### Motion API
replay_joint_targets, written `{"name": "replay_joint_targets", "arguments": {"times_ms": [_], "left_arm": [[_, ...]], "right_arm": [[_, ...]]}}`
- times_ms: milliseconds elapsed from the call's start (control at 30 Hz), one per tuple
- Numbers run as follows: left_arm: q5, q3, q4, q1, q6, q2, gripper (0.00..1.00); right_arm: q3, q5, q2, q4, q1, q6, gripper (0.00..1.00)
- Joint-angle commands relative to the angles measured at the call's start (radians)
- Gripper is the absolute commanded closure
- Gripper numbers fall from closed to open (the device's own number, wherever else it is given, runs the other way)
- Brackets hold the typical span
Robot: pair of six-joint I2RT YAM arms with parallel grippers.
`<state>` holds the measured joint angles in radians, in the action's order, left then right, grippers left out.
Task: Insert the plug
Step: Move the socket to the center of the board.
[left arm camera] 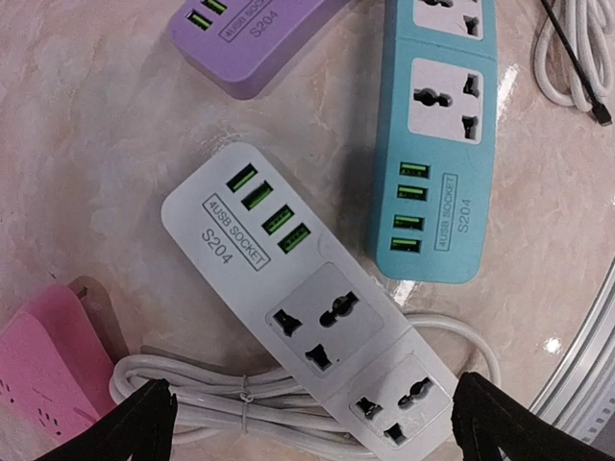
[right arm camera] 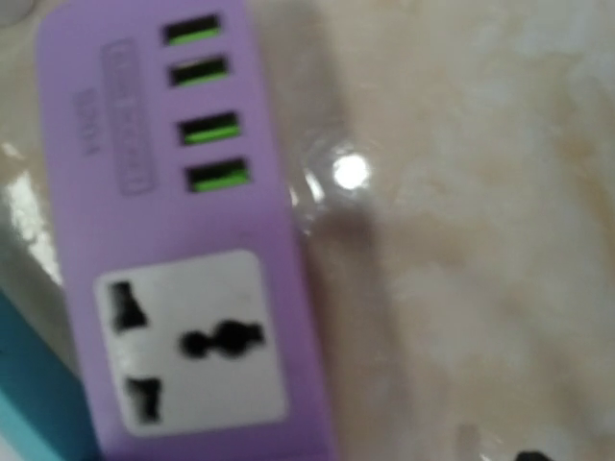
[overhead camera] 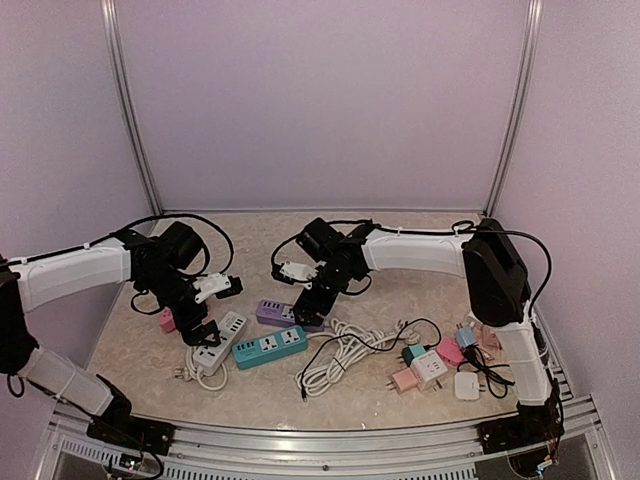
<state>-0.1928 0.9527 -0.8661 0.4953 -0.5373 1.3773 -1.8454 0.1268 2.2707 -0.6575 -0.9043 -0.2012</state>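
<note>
Left gripper point(left arm camera: 314, 405) hangs over the white power strip point(left arm camera: 288, 288). Its jaws are released and spread wide, one tip at either side of the strip's socket end, grasping nothing.

Right gripper point(overhead camera: 312, 298) sits low over the purple power strip point(right arm camera: 183, 240). Its wrist view is blurred, but its jaws are still wide open, just starting to close.

Teal power strip point(left arm camera: 437, 144) lies just beside the white one, with the purple one just behind it. All three are in the left half of the worktop point(overhead camera: 420, 300).

Loose plugs point(overhead camera: 428, 368) lie clustered at the right side, well apart from both grippers. The visible sockets stand unoccupied. A coiled white cable point(overhead camera: 340, 362) lies between the strips and the plugs.
</note>
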Motion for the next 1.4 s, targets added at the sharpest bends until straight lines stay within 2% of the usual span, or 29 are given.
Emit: {"name": "replay_joint_targets", "arguments": {"times_ms": [0,133,233,267,400,533,700,800,867,967,1167,1233,1367], "left_arm": [[0.02,-0.031,0.042,0.003,-0.033,0.012,0.01],[0.037,-0.055,0.064,0.003,-0.037,0.022,0.01],[0.073,-0.069,0.085,0.003,-0.041,0.034,0.01],[0.085,-0.072,0.09,0.003,-0.04,0.037,0.01],[0.104,-0.076,0.099,-0.003,-0.048,0.046,0.01],[0.099,-0.077,0.108,-0.025,-0.052,0.042,0.01],[0.098,-0.075,0.106,-0.062,-0.051,0.047,0.01],[0.098,-0.074,0.096,-0.077,-0.053,0.042,0.01],[0.095,-0.074,0.092,-0.084,-0.055,0.035,0.01],[0.084,-0.075,0.09,-0.093,-0.059,0.022,0.01],[0.054,-0.077,0.087,-0.094,-0.06,0.0,0.01],[0.06,-0.079,0.092,-0.087,-0.053,-0.009,0.01],[0.032,-0.097,0.096,-0.072,-0.069,-0.078,0.01]], "right_arm": [[-0.003,0.012,0.062,-0.066,0.006,-0.051,0.11],[0.013,-0.032,0.068,-0.063,0.016,-0.058,0.2],[0.017,-0.13,0.068,-0.043,0.051,-0.009,0.4],[0.02,-0.169,0.065,-0.034,0.072,0.012,0.43],[0.024,-0.291,0.044,-0.019,0.178,0.074,0.43],[-0.017,-0.334,0.063,-0.043,0.312,0.102,0.37],[-0.14,-0.338,0.133,-0.125,0.468,0.148,0.17],[-0.235,-0.32,0.136,-0.198,0.49,0.148,0.09],[-0.263,-0.31,0.098,-0.219,0.473,0.138,0.05],[-0.198,-0.277,-0.006,-0.182,0.402,0.09,0.01],[0.148,-0.036,-0.25,0.064,0.11,-0.13,0.0],[0.196,0.029,-0.262,0.089,0.036,-0.171,0.0],[0.175,0.014,-0.195,0.025,-0.045,-0.192,0.0]]}}
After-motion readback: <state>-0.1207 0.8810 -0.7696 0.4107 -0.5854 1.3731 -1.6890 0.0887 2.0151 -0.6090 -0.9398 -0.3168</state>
